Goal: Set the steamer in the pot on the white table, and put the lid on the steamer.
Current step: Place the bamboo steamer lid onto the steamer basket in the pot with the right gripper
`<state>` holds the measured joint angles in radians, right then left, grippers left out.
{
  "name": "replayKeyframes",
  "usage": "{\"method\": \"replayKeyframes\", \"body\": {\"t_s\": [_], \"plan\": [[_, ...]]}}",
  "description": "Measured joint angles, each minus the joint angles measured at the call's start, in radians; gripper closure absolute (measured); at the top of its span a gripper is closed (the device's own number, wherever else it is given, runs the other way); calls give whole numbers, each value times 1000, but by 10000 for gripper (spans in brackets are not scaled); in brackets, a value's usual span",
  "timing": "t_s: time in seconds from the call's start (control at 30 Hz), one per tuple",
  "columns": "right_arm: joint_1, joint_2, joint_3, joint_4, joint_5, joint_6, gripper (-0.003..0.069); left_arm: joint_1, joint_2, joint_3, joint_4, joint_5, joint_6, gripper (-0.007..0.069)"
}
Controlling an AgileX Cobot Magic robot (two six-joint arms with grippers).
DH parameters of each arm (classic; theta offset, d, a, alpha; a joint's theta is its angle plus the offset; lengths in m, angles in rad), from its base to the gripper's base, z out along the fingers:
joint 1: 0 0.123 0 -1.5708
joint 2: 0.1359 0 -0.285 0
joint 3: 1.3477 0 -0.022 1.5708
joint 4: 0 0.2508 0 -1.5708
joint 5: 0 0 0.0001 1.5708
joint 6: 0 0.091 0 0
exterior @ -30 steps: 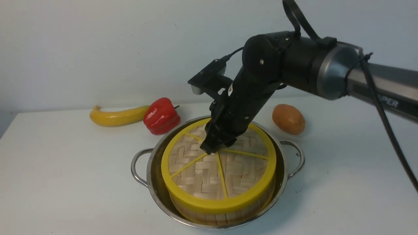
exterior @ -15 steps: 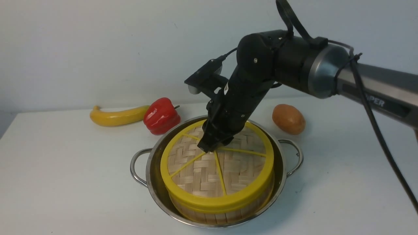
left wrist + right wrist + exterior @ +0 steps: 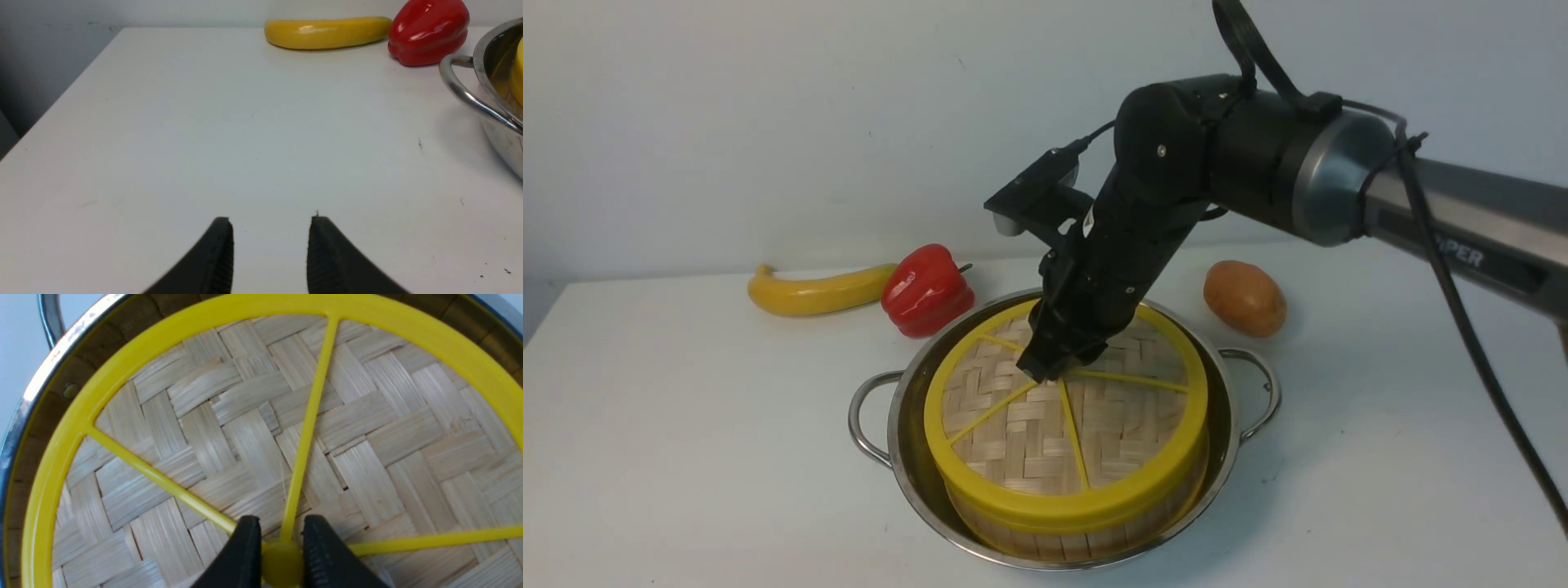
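From the right wrist view I see the right gripper (image 3: 280, 549) pinching the lid's (image 3: 367, 428) centre knob between both fingers (image 3: 245, 551); the front view hides this contact. The lid caps the steamer (image 3: 1086, 535), seated in the pot (image 3: 907, 457) on the white table (image 3: 686, 425). Left gripper (image 3: 271, 245) hangs empty, fingers parted, beside the pot. Pepper (image 3: 925, 290) and banana (image 3: 821, 290) behind the pot.

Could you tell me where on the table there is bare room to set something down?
The white table is bare left of the pot, in front of the banana and red pepper. It is also bare right of the pot, in front of the potato. The middle is crowded.
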<state>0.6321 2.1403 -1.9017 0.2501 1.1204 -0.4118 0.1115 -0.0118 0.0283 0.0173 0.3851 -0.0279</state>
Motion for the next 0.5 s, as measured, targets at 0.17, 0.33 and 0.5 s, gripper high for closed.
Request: {"method": "replayKeyframes", "body": {"t_s": [0.17,0.33,0.5], "plan": [[0,0,0,0,13,-1,444,0,0,0,0,0,0,377],[0,5,0,-10,-1,-1,223,0,0,0,0,0,-1,377],[0,-35,1,-79,-69,0,180,0,0,0,0,0,-1,377]]}}
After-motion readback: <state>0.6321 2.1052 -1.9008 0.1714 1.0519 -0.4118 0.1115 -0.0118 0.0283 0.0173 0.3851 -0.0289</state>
